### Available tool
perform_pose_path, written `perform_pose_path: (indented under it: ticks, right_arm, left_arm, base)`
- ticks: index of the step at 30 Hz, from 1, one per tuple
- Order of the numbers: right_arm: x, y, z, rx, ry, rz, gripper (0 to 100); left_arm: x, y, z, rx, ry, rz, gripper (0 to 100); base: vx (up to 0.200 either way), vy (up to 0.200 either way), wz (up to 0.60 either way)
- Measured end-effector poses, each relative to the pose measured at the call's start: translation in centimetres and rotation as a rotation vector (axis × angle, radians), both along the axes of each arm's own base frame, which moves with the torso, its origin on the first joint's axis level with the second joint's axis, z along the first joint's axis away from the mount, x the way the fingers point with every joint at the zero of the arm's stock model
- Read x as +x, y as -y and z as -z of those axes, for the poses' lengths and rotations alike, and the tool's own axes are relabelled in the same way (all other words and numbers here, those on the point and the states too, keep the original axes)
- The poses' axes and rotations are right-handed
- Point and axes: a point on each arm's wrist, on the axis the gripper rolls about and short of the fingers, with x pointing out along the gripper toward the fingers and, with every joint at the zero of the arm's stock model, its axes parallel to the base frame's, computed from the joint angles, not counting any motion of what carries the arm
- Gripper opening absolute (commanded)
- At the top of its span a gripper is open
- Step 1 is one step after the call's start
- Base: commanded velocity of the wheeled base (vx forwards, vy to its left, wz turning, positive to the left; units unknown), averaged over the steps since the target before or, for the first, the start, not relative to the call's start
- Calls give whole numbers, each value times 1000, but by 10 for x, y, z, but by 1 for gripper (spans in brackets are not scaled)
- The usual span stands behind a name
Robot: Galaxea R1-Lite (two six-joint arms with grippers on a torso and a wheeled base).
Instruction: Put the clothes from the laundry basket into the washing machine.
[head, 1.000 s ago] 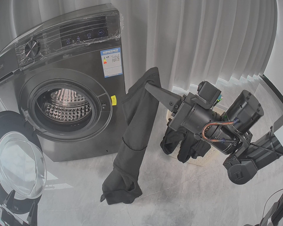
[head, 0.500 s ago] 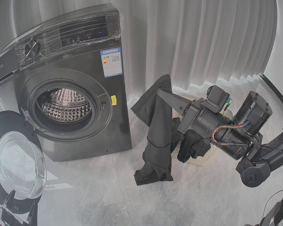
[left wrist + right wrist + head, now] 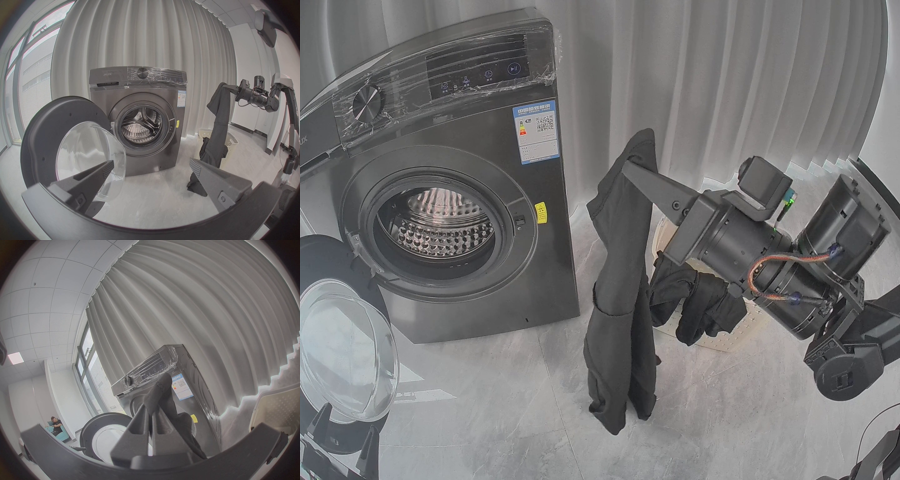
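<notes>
Dark garment (image 3: 622,250) hangs long from the right gripper (image 3: 634,167), jaws pinched shut on its top edge, between the laundry basket (image 3: 737,340) and the washing machine (image 3: 550,262). Its tail hangs low, so the carry should go high and feed the trailing end well into the drum (image 3: 440,228). The left gripper (image 3: 151,162) is spread wide, empty. A blue-bordered label (image 3: 536,132) and a yellow sticker (image 3: 541,213) mark the machine's front; their print is unreadable.

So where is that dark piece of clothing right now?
In the head view the dark garment hangs from the right gripper, between the washing machine and the laundry basket.
</notes>
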Motion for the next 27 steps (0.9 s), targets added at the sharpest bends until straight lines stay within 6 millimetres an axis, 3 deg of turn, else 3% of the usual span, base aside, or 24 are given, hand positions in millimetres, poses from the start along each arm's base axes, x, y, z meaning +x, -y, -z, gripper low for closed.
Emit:
perform_pose_path:
  ticks: [25, 27]
  right_arm:
    - [7, 7, 3, 62, -78, -36, 0]
    - [8, 9, 4, 60, -80, -30, 0]
  left_arm:
    - [0, 0, 0, -9, 1, 1, 100]
    - [0, 0, 0, -9, 1, 1, 100]
  base:
    - [0, 0, 0]
    - [0, 0, 600]
